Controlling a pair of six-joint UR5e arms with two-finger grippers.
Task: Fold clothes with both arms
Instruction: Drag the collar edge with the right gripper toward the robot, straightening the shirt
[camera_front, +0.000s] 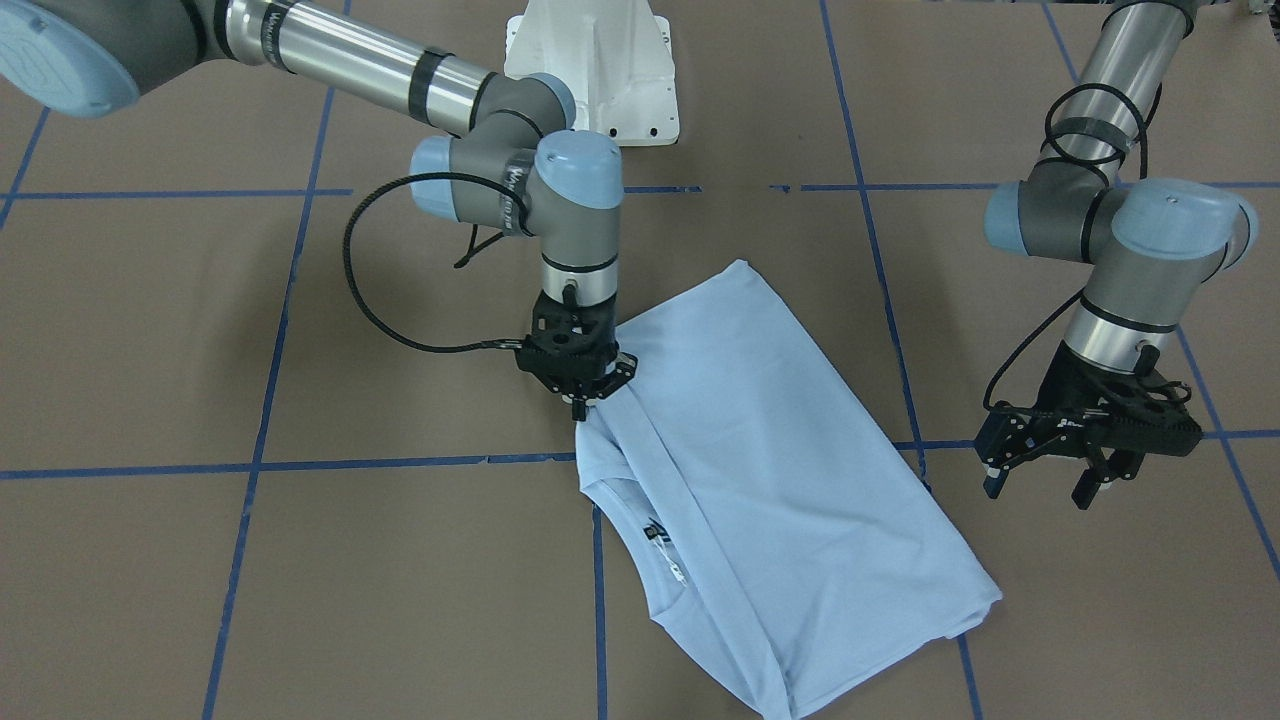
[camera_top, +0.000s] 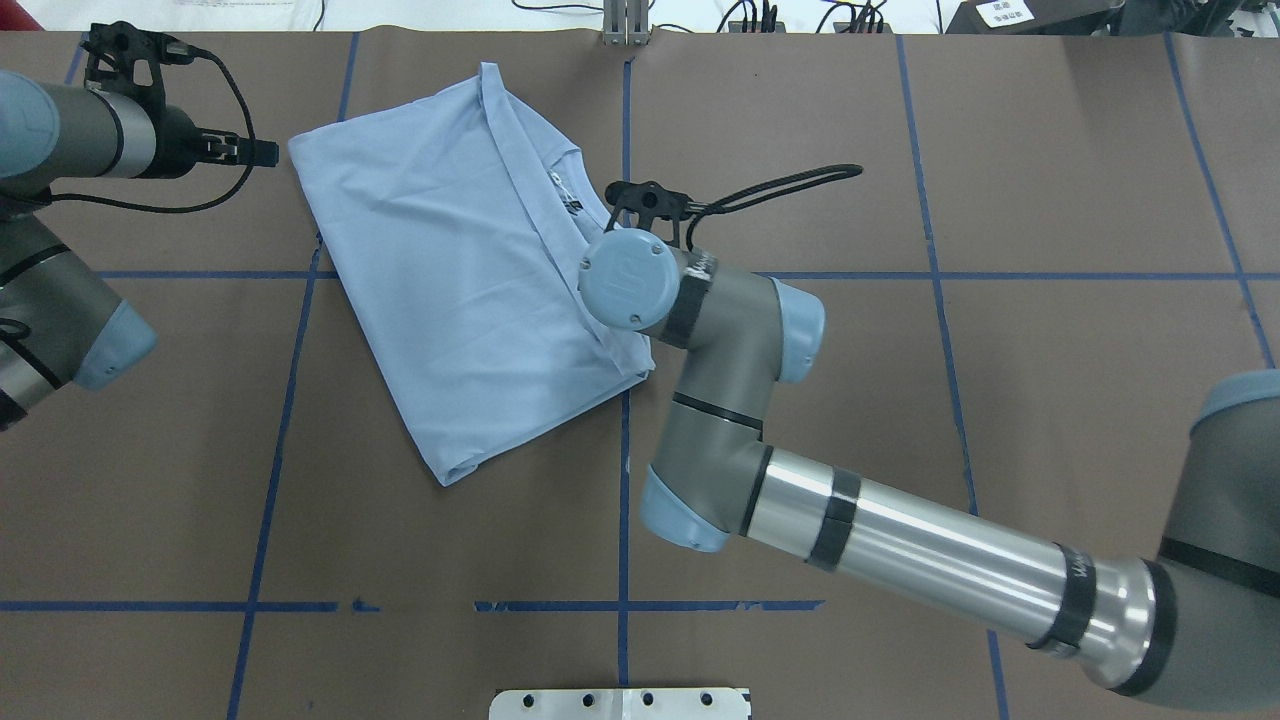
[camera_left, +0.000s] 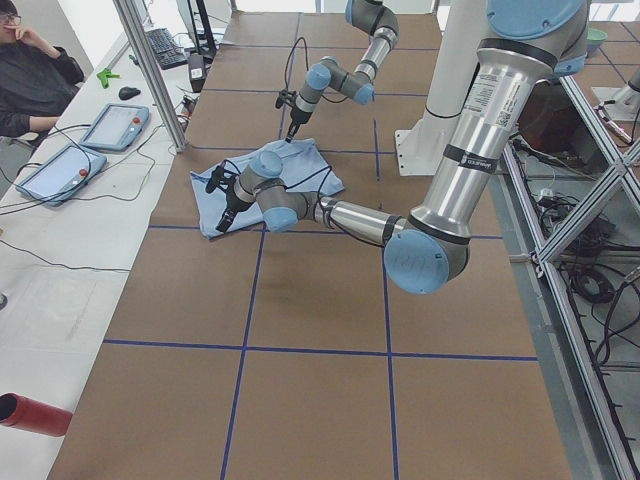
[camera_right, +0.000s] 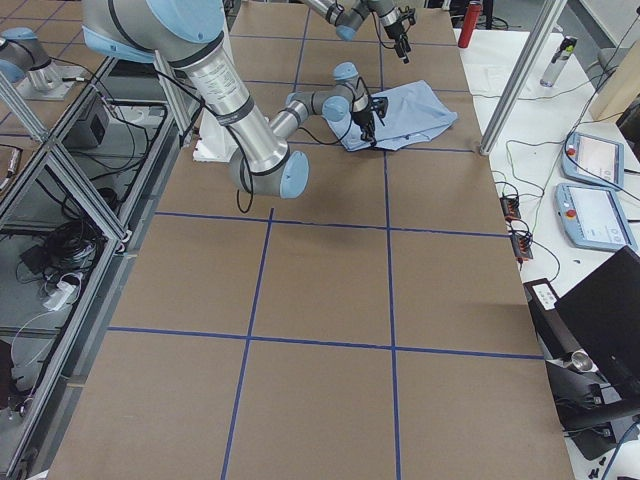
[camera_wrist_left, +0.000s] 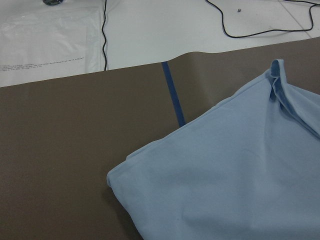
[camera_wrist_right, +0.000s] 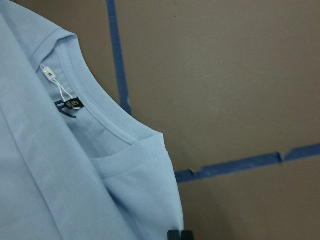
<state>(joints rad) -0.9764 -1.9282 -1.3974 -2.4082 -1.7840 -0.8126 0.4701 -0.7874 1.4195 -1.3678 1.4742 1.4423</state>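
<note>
The table is covered with a brown sheet (camera_front: 150, 330), and blue tape lines (camera_front: 250, 466) divide it into large rectangles. Along one side stands a white bench (camera_left: 60, 260) with 2 grey control tablets (camera_left: 113, 126) and loose black cables (camera_left: 40, 215). An aluminium post (camera_left: 150, 75) rises at its edge. A person (camera_left: 30, 70) in dark clothes sits there. On the opposite side, a frame of aluminium bars (camera_left: 562, 330) stands over floor cables (camera_left: 590, 285). The light is even.
</note>
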